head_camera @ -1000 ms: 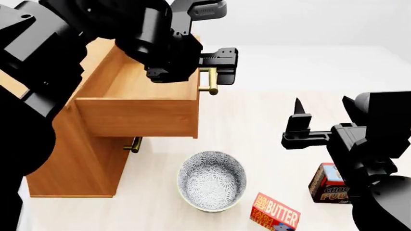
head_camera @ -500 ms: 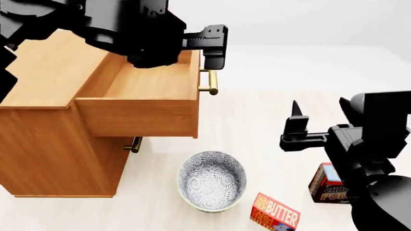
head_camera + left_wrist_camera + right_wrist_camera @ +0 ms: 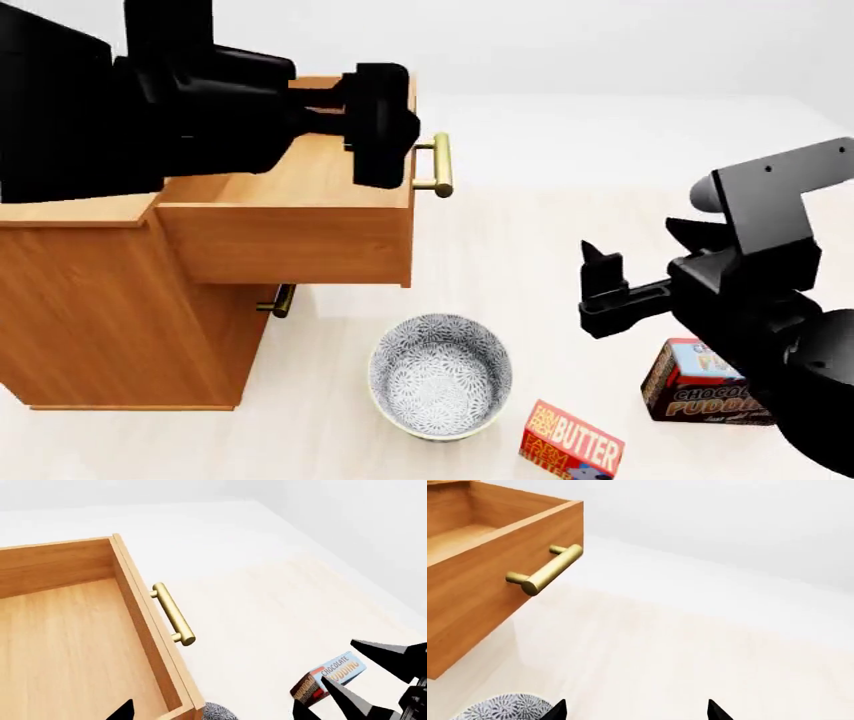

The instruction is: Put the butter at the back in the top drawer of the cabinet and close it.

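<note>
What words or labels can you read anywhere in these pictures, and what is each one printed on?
"BUTTER", big white letters on the butter; the smaller words stacked beside it are too blurred to read.
"CHOCOLATE PUDDING" on the brown-and-blue box, clear in the left wrist view; the head view cuts it to "CHOCO PUDDING".
No text on the top drawer, bowl or grippers.

butter (image 3: 571, 446): red-orange carton, white letters "BUTTER" clear, smaller words beside it too small to read clearly | pudding box (image 3: 705, 393): "CHOCOLATE PUDDING" on its brown-and-blue face, whole in the left wrist view, partly hidden in the head view | no other readable text, numbers or signs
</note>
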### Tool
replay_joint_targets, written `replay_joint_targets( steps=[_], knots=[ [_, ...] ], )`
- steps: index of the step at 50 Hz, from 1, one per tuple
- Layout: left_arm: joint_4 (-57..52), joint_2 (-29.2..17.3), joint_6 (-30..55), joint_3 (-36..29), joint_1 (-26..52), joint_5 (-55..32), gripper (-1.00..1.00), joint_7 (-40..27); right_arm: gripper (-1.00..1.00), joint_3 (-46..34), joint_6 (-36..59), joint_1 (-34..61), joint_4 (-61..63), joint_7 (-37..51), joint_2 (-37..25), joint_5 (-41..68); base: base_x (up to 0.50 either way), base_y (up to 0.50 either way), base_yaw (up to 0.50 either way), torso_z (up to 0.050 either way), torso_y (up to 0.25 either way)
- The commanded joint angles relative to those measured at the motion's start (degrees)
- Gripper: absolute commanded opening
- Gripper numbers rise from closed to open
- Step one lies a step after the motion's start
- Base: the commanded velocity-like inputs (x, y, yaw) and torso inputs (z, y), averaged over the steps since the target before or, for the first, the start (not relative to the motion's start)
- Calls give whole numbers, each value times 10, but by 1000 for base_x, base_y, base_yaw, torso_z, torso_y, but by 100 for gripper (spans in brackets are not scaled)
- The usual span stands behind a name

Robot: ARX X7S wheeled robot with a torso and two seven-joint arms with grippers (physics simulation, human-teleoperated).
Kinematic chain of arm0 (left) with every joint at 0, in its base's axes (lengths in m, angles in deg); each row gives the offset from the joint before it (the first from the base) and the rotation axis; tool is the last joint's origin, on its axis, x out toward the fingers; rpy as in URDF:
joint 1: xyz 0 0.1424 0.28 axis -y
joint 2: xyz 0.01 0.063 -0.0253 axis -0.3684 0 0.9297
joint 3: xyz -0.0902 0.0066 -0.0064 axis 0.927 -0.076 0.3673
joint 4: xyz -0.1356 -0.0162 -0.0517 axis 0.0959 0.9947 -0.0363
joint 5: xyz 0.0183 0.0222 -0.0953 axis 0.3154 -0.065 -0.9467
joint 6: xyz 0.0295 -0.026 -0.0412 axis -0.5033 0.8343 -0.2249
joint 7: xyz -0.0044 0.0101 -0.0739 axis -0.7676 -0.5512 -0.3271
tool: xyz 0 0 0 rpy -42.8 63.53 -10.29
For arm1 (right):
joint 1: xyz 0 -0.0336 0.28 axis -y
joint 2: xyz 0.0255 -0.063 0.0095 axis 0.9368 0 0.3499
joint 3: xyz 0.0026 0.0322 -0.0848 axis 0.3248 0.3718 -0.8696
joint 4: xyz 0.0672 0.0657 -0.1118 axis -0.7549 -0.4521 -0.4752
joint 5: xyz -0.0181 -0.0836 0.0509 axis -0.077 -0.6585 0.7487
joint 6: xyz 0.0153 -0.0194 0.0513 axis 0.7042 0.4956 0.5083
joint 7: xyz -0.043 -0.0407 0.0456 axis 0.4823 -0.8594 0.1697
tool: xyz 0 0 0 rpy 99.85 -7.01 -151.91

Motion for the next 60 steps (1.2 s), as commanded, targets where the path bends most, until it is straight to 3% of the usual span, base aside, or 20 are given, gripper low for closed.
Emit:
replay_joint_targets(
  steps=[1,10,17,27,46,60],
  knots=[
    [-126,-84,-36,40,-27,-1,100,-4,100,-116,12,96,-120,39,-85,134,0,0,0,0,0],
    [-170,-114,-57,55,-50,9,100,10,100,-282,14,195,-182,1,-151,183,0,0,0,0,0],
    [-172,-121,-59,61,-54,5,100,20,100,-441,17,283,-181,-120,-187,153,0,0,0,0,0],
    [-176,-121,-61,64,-57,2,100,24,100,-614,14,379,-214,-235,-178,91,0,0,0,0,0],
    [-172,-123,-60,66,-67,4,100,35,100,-760,-16,418,-200,-402,-153,-48,0,0,0,0,0],
    [-164,-125,-62,65,-79,11,100,45,100,-835,-60,391,-195,-467,-141,-129,0,0,0,0,0]
  ],
)
